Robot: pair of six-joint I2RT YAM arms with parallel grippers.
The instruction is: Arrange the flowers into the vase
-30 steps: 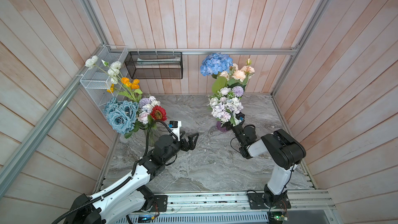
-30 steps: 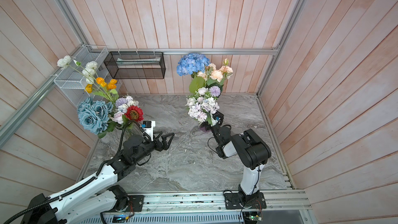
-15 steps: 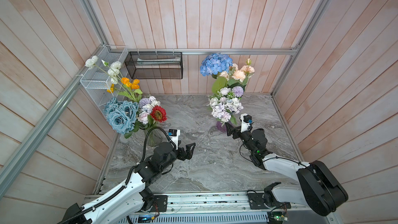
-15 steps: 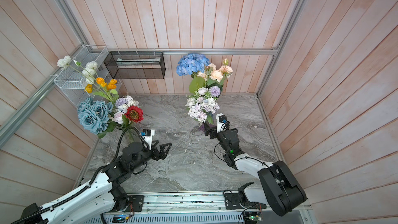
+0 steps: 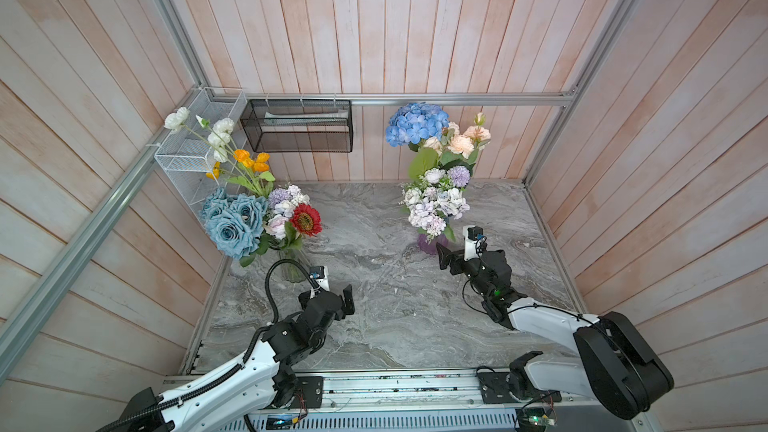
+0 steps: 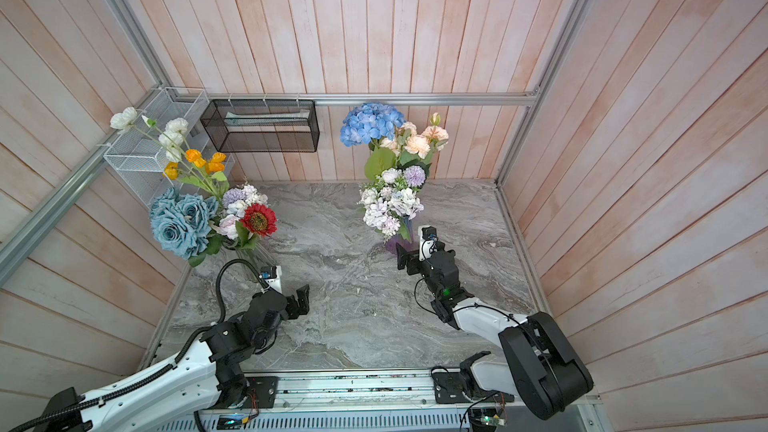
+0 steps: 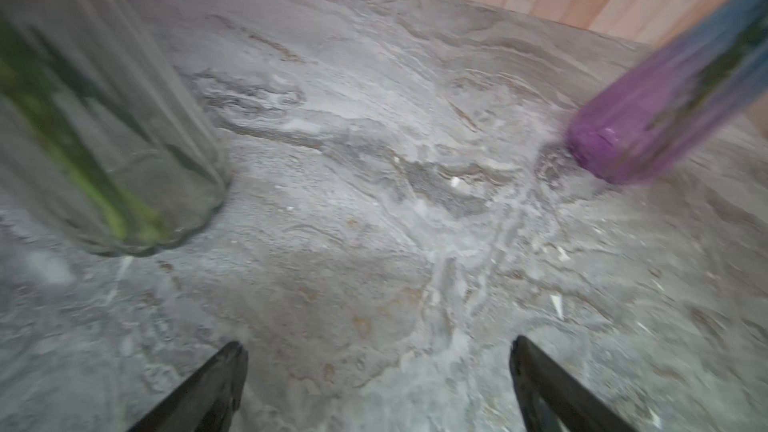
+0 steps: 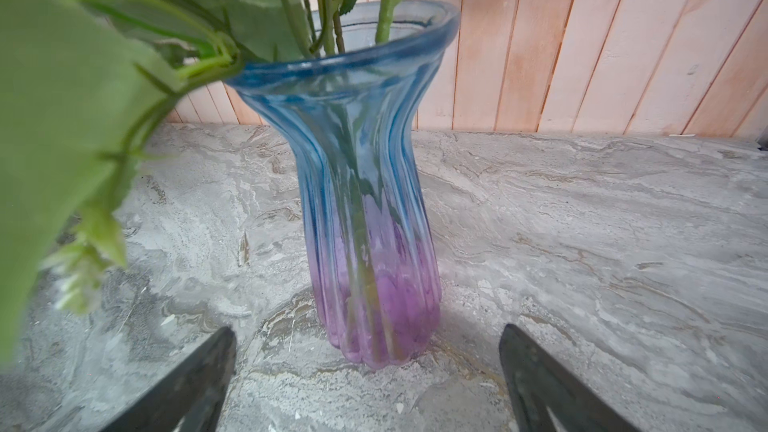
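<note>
I see left gripper (image 7: 376,344) open, empty, above tabletop (image 5: 395,305) near clear vase (image 7: 124,151). Right gripper (image 8: 365,330) open, empty, facing blue-purple vase (image 8: 365,201) holding flowers (image 5: 432,201).

Flowers (image 5: 432,205) in L vase (image 5: 291,270) & R vase (image 5: 428,243), apart on tabletop (image 5: 395,305).

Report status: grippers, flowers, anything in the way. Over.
Both open, empty: left gripper, right gripper. All flowers standing in clear vase and blue-purple vase; none loose on table. Ahead of right gripper: blue-purple vase, leaves overhanging.
</note>
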